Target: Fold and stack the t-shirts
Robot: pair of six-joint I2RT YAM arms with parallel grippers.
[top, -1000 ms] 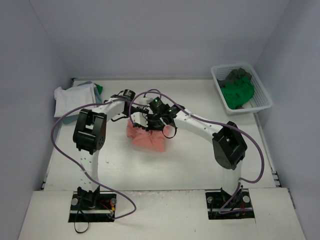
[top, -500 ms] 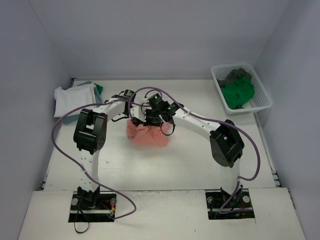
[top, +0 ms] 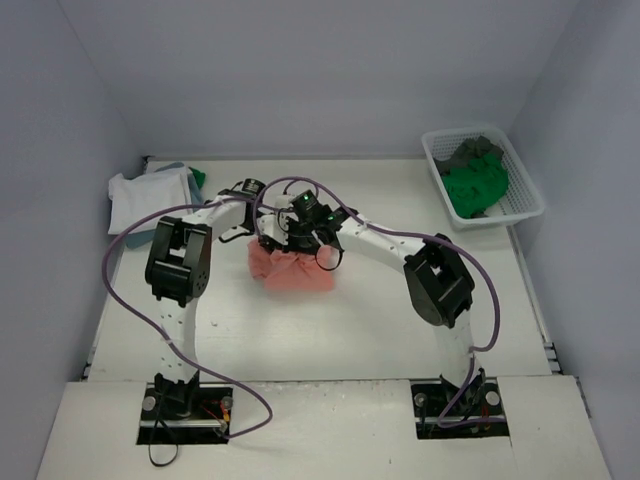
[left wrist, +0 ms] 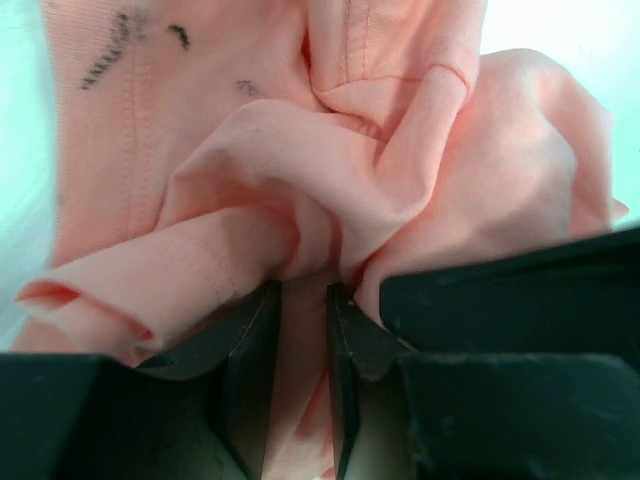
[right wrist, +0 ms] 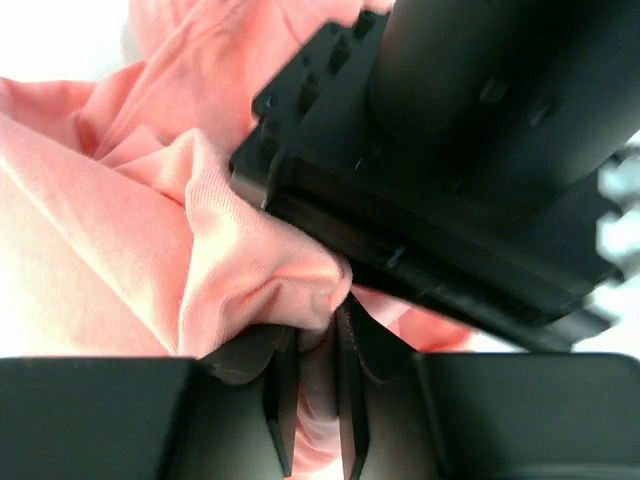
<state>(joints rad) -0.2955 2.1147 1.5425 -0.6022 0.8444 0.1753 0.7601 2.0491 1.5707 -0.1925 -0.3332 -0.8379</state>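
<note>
A salmon pink t-shirt lies bunched on the table in the middle, under both wrists. My left gripper is shut on a fold of it; in the left wrist view the cloth runs down between the fingertips of my left gripper. My right gripper is right next to it, shut on another fold, which is pinched in my right gripper. The left gripper's black body fills the right wrist view just beyond. Folded white and light blue t-shirts lie stacked at the far left.
A white mesh basket stands at the back right, holding a bright green t-shirt and a dark grey one. Purple cables loop over both arms. Grey walls close the table on three sides.
The right arm has swung left, bringing its gripper close against the left one. The pink shirt sits in about the same place and is about as wide as before.
</note>
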